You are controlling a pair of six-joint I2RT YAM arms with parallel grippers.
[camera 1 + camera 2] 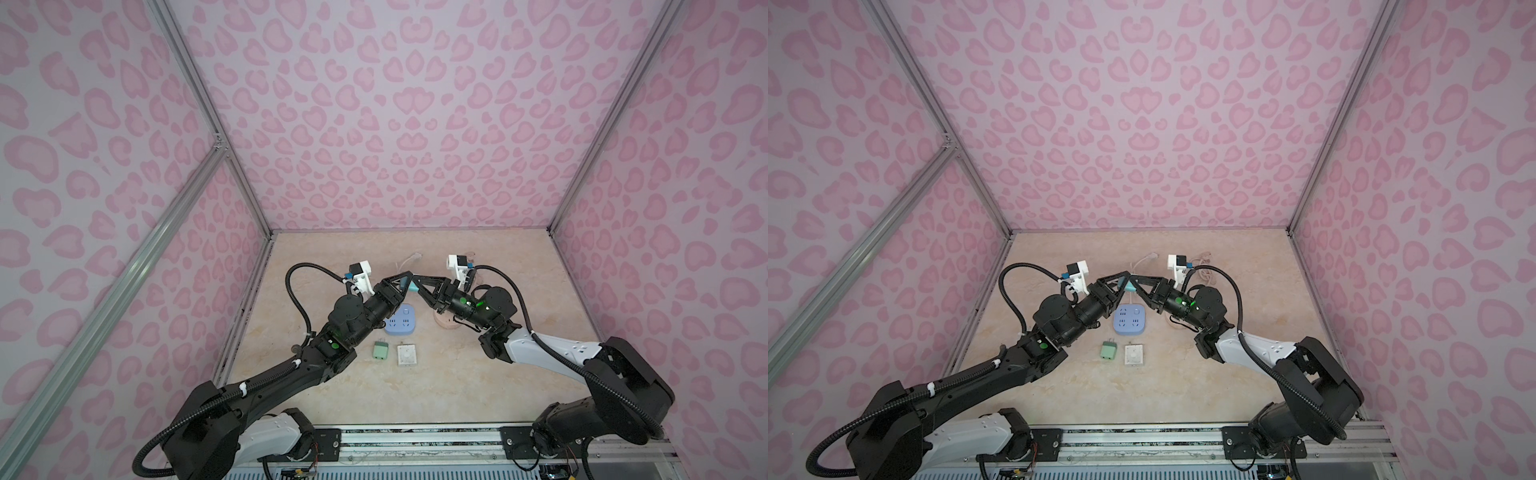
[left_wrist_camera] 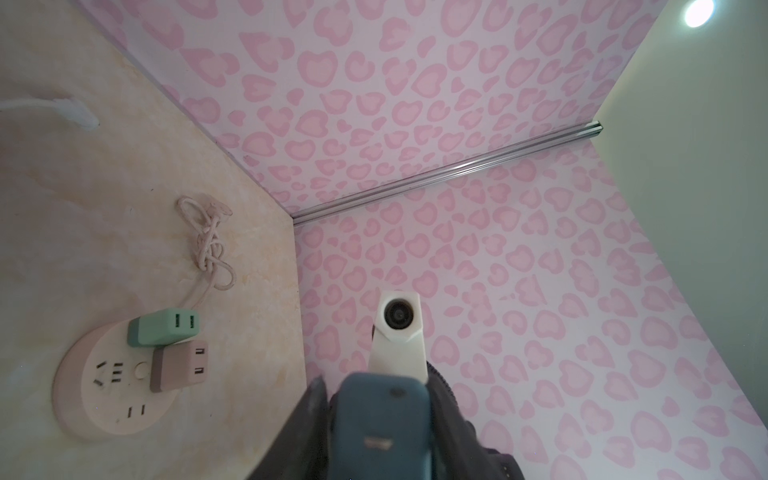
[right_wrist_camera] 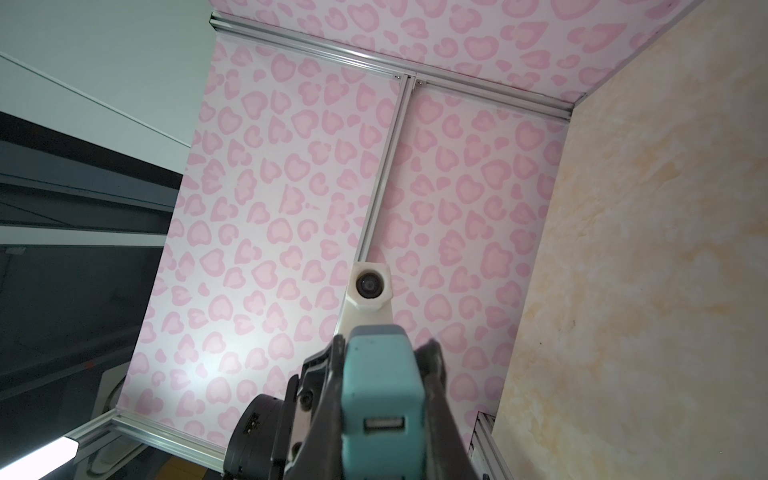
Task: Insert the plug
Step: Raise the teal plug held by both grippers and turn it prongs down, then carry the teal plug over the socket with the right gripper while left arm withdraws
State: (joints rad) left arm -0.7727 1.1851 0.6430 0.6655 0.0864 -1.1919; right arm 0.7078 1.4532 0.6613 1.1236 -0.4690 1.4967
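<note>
The teal plug point(image 1: 409, 286) is held at the middle of both top views, just above the blue power strip point(image 1: 400, 321) in the frame. It is clamped tight by the right pincer point(image 3: 384, 357); whether the left pincer point(image 2: 378, 386) grips it too cannot be told

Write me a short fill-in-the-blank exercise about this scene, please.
1. The right gripper is shut on a teal ___.
2. The round socket holds ___ plugs.
3. On the table, beside the loose green plug, lies a ___ one.
4. The square strip is ___ in colour.
Missing words: plug; two; white; blue.
</note>
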